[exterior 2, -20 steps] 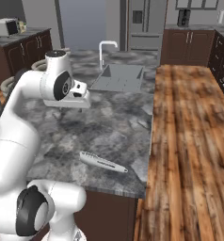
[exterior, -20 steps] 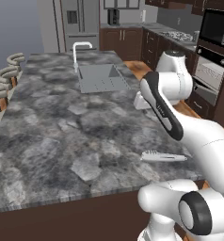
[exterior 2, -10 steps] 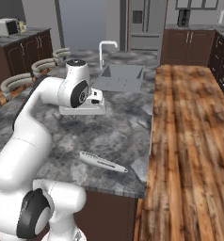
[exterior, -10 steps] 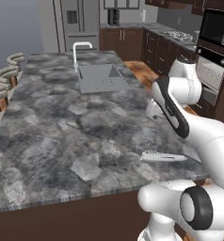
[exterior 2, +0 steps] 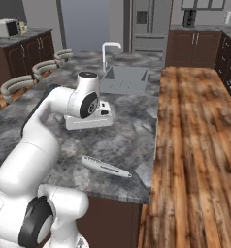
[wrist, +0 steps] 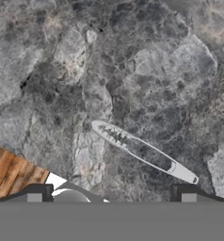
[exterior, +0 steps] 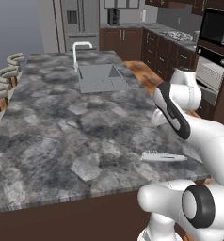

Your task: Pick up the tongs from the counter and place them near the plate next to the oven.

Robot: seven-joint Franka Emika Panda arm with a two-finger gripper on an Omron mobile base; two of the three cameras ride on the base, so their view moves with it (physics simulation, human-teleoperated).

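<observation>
The slim silvery tongs (wrist: pixel 143 151) lie flat on the mottled grey counter (exterior: pixel 62 122), close to its near right corner. They also appear as tongs (exterior: pixel 163 156) and tongs (exterior 2: pixel 107 167) in the two base views. My gripper (wrist: pixel 113 192) hangs above the stone, a little beyond the tongs and not touching them. Its fingertips (wrist: pixel 41 190) stand far apart with nothing between them. The white hand (exterior 2: pixel 88 121) hovers over the counter's near right part. The steel-fronted oven (exterior: pixel 210 77) is at the far right. The plate is out of view.
An inset grey sink (exterior: pixel 100 77) with an arched tap (exterior: pixel 81 49) sits at the counter's far end. Stools (exterior: pixel 5 77) line the left side. A black microwave (exterior: pixel 216 28) hangs above the oven, and wood floor (exterior 2: pixel 200 145) runs along the right.
The arm has swung forward and lowered, bringing the hand nearer the counter's front edge and the tongs. The tongs have not moved.
</observation>
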